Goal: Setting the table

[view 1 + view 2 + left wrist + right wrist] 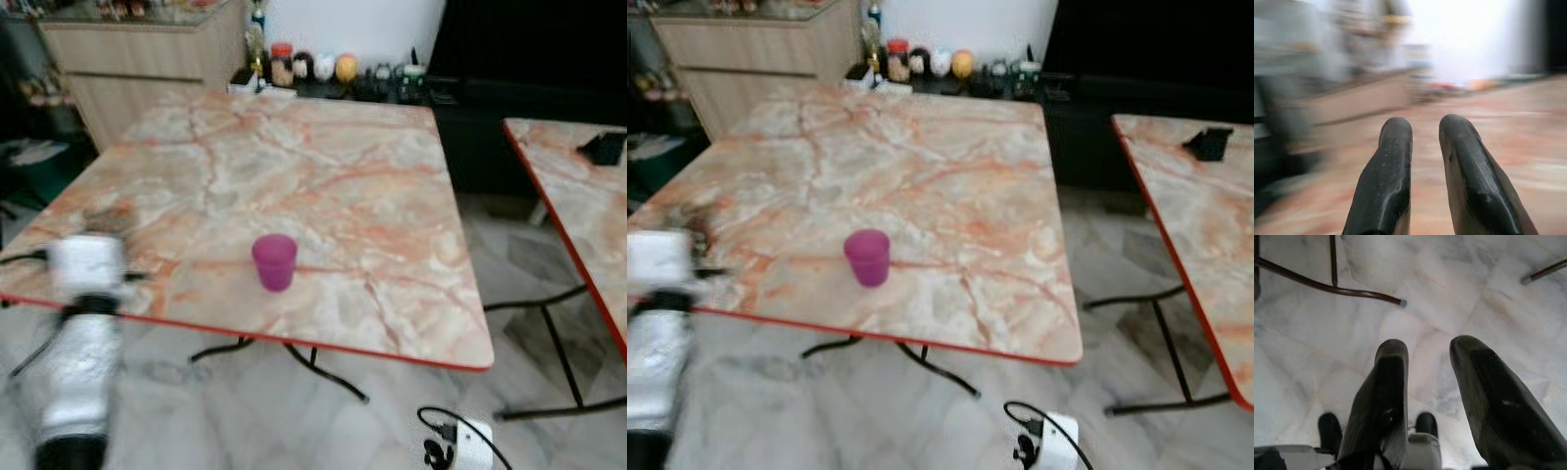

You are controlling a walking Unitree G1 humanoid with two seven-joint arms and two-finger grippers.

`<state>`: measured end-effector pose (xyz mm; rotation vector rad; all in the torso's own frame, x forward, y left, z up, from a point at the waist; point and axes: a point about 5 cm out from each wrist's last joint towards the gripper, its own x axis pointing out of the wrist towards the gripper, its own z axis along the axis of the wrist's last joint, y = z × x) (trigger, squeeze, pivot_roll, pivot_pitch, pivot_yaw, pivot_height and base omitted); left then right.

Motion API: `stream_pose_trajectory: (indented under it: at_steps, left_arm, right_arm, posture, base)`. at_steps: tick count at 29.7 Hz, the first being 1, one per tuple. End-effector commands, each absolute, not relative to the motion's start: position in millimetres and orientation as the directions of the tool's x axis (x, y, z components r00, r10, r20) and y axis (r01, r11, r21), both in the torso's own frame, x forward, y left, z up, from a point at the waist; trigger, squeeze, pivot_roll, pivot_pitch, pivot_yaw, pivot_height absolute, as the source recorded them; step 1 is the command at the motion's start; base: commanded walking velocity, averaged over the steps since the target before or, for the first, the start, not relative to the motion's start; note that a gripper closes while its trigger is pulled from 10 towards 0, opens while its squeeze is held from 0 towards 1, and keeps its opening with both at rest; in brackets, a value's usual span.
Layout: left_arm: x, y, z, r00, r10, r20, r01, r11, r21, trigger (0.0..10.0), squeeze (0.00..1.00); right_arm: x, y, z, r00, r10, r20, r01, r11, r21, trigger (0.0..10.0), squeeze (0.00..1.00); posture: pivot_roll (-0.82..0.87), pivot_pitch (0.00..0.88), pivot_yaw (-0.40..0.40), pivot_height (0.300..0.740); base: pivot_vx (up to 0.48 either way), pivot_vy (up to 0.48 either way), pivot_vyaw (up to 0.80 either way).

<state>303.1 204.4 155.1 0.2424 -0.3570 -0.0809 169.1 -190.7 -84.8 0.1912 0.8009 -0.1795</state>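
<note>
A purple cup [274,260] stands upright on the marble table [323,166], close to its red front edge and a little left of centre. My left arm [83,323] is raised and blurred at the table's front left corner, left of the cup and apart from it. In the left wrist view the left gripper [1425,125] is open with nothing between its black fingers [1388,171], pointing over the tabletop. My right gripper [1427,345] hangs open and empty, pointing down at the pale tiled floor [1459,289].
A second marble table [578,206] stands to the right with a black object [602,149] on it. Jars and bottles [323,67] line a low dark shelf behind the table, beside a wooden cabinet [137,59]. Dark metal table legs [304,360] cross the floor.
</note>
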Motion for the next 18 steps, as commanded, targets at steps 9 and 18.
stream_pose_trajectory:
  at_steps: [9, 18]
  left_arm:
    - [332, 158, 161, 0.914, -0.337, 0.226, 0.3, 0.937, 0.18, 10.0, 0.0]
    - [341, 152, 151, 0.914, -0.386, 0.123, 0.346, 0.903, 0.255, 10.0, 1.0]
  right_arm:
    - [154, -202, -90, 0.649, -0.14, -0.748, 0.281, 0.958, 0.064, 10.0, 0.0]
    - [154, -201, -89, 0.653, -0.139, -0.744, 0.273, 0.96, 0.06, 10.0, 0.0]
  posture:
    - [0.09, 0.0, 0.004, 0.724]
    - [0.08, 0.0, 0.006, 0.724]
  base:
    - [0.0, 0.0, 0.0]
    - [0.0, 0.0, 0.0]
